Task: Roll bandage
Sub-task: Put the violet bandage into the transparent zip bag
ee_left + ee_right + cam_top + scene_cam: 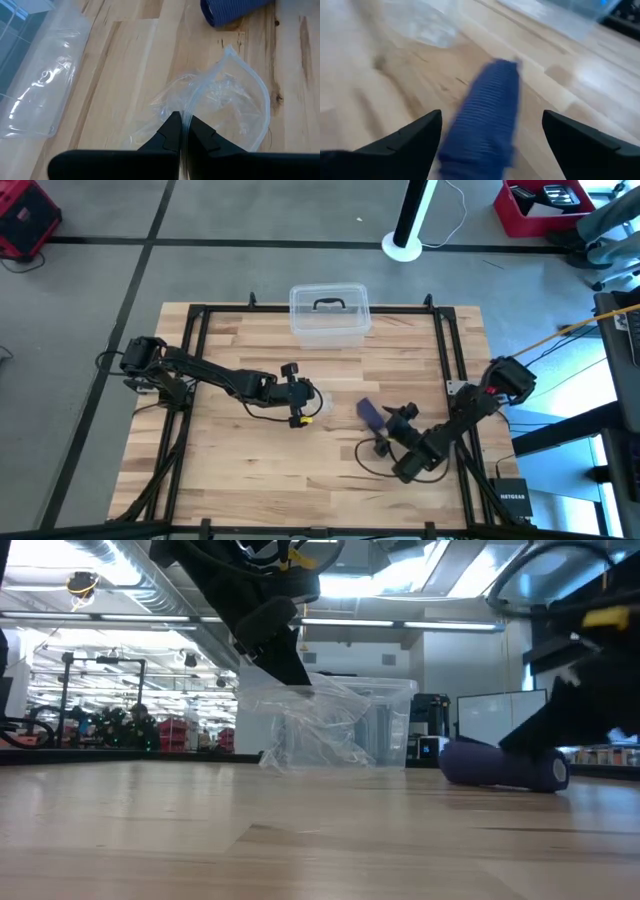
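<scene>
The bandage [370, 415] is a dark blue-purple roll lying on its side on the wooden table [250, 480]; it also shows in the low view [500, 765]. My right gripper [490, 145] is open, with one finger on either side of the roll [487, 110], close above the table. My left gripper [300, 398] is shut on a clear crinkly plastic bag [225, 100] a little left of the roll. The roll's end shows beyond the bag in the left wrist view [232, 10]. My left gripper pinches the bag's thick clear rim [187, 119] between its two fingertips. The fingers [285, 655] come slanting down from above. The bag hangs below them, crumpled, with its lower part [315, 755] resting on the table.
A clear plastic box with a black handle [330, 312] stands at the table's far edge, behind the bag. A black frame [200, 320] runs around the table top. Bare wood lies at the near left.
</scene>
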{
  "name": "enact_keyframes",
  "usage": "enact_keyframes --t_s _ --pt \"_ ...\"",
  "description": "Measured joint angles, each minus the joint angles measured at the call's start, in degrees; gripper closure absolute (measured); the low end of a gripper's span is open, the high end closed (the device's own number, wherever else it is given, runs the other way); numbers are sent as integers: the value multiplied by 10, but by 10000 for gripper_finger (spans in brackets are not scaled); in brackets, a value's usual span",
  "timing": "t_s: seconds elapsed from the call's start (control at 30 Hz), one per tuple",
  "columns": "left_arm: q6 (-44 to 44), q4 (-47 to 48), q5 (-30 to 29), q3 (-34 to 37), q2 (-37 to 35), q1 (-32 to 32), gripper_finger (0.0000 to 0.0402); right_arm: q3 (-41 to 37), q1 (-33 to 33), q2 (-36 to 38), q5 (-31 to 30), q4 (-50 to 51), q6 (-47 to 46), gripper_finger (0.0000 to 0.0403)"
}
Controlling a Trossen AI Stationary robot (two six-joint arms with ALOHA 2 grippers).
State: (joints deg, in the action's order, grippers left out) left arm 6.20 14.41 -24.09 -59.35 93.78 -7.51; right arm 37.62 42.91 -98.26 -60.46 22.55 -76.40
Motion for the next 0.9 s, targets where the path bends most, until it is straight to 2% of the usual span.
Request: enact_keyframes --t_s 0.27,0.47,0.6,0.9 --pt "-3 2 1 0 0 -1 398 -5 0 -10 62 -21 -11 57" --pt "-17 0 1 0 1 -1 398 -16 3 -14 68 -83 32 67" --pt "-17 0 1 0 1 -1 398 -19 2 -14 40 -87 34 118" --pt "-17 -1 1 0 1 -1 398 -11 2 -12 70 -65 50 257"
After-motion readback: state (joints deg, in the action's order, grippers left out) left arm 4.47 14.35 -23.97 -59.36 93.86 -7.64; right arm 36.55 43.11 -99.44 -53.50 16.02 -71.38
